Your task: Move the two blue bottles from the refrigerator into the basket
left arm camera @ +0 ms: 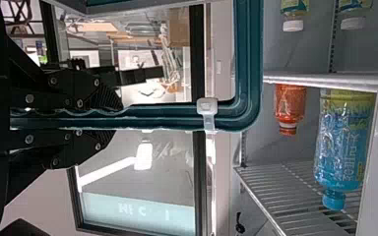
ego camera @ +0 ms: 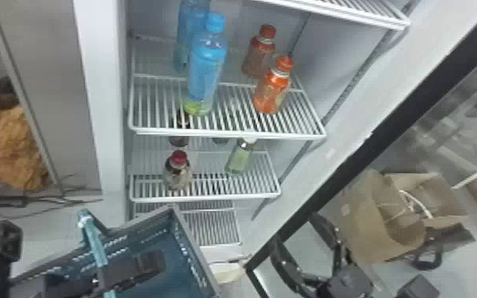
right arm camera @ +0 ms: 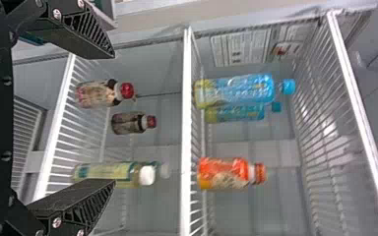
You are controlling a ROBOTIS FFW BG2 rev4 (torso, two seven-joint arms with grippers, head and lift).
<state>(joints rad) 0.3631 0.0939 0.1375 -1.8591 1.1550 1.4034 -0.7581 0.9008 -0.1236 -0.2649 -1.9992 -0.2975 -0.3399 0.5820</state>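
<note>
Left gripper clenched on the basket, right gripper spread and empty to its right — that's what I see. Both blue bottles stand on a refrigerator shelf beyond the basket.

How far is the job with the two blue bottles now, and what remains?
No bottle is moved into the basket yet: the front blue bottle and the rear blue bottle stand on the refrigerator shelf. The left hand grips the basket's handle; the right hand is open and empty. Both transfers are left.
</note>
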